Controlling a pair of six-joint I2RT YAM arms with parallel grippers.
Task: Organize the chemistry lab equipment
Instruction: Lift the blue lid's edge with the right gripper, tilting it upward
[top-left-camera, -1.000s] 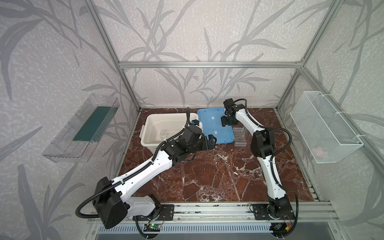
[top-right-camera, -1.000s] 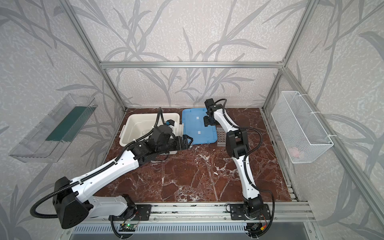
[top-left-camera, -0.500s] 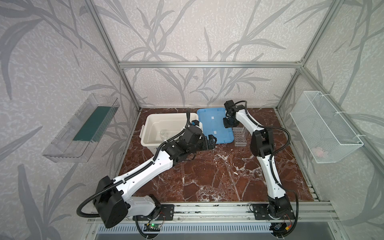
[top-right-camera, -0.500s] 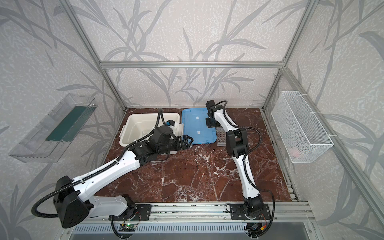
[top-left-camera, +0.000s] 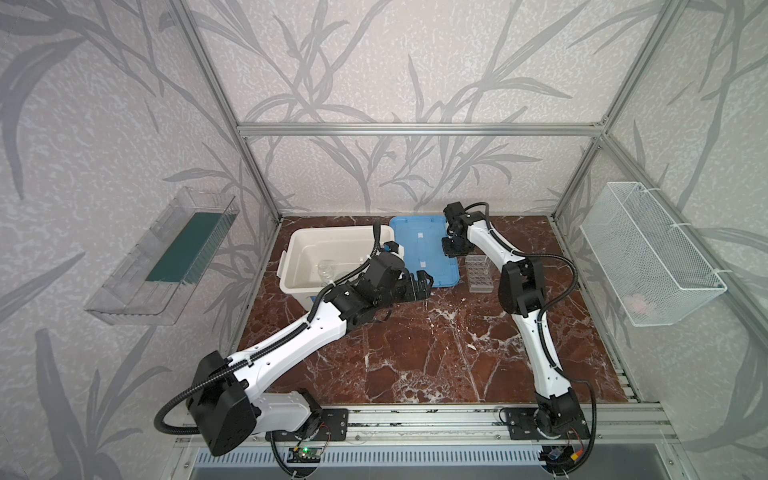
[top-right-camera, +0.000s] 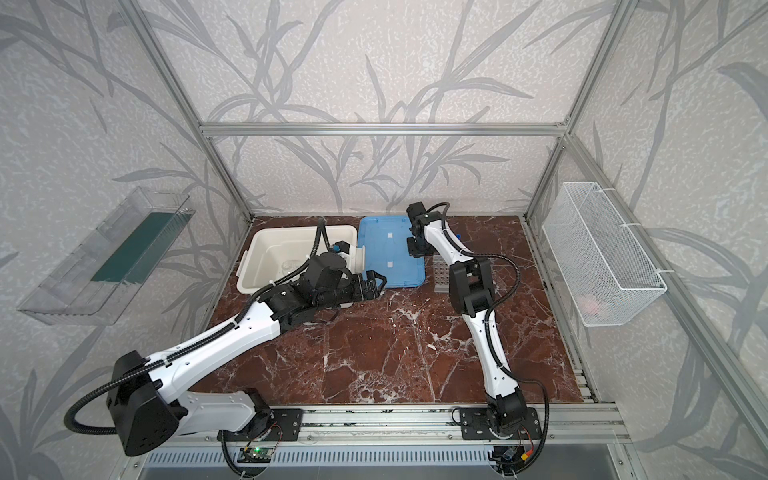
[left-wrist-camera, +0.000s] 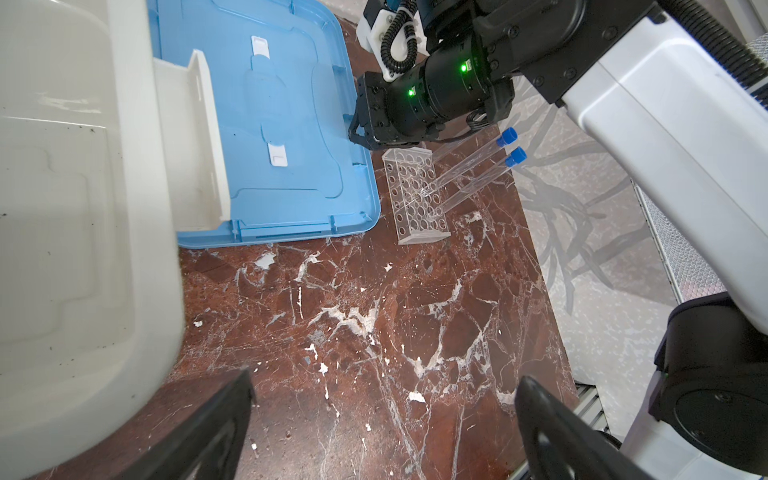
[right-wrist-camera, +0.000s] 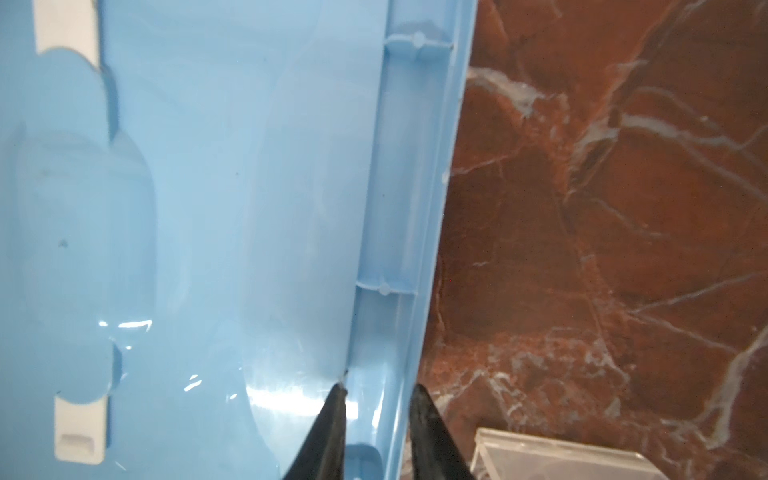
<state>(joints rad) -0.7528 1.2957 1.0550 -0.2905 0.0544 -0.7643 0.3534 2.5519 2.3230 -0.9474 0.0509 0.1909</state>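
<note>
"Clear grid rack (left-wrist-camera: 415, 199), location?" asks the inspector.

"On the marble desk (top-left-camera: 415, 353), just beside the right edge of the blue lid (top-left-camera: 419, 253)," the operator replies. "Two blue-capped test tubes (left-wrist-camera: 471, 166) stand in its holes. A third tube (left-wrist-camera: 451, 147) next to them shows only in part. A clear glass vessel (top-left-camera: 326, 269) lies inside the white tub (top-left-camera: 297, 249), left of the lid."

"Right hand (right-wrist-camera: 378, 399), condition?"

"Positioned at the lid's right rim. Its fingers straddle that rim with a narrow gap, one inside the raised edge and one outside. Whether they press on it cannot be told."

"Left hand (left-wrist-camera: 382, 432), condition?"

"Spread fully wide, holding nothing. It hovers over bare desk near the tub's front right corner, pointing toward the rack and well apart from it."
</note>
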